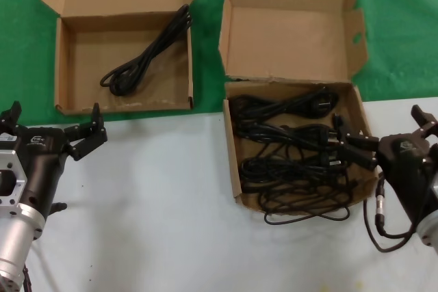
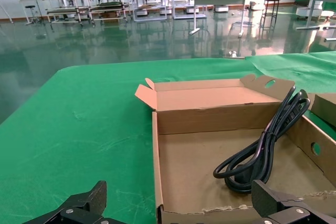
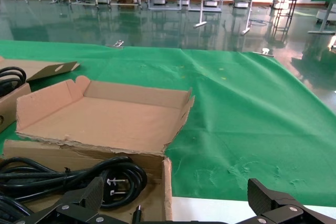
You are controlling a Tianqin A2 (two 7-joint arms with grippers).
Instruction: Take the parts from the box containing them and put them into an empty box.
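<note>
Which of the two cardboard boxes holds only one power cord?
The wide box on the robot's left, holding one coiled cord. The other box is full of tangled cords.

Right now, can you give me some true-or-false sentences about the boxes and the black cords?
1. One power cord lies in the wide box. True.
2. The flapped box holds no cords. False: it holds a tangled pile of cords.
3. The left gripper grips a cord. False: its fingers are open and hold nothing.
4. The right gripper is at the flapped box's edge, its fingers open. True.
5. One cord loop hangs over the flapped box's front onto the white surface. True.
</note>
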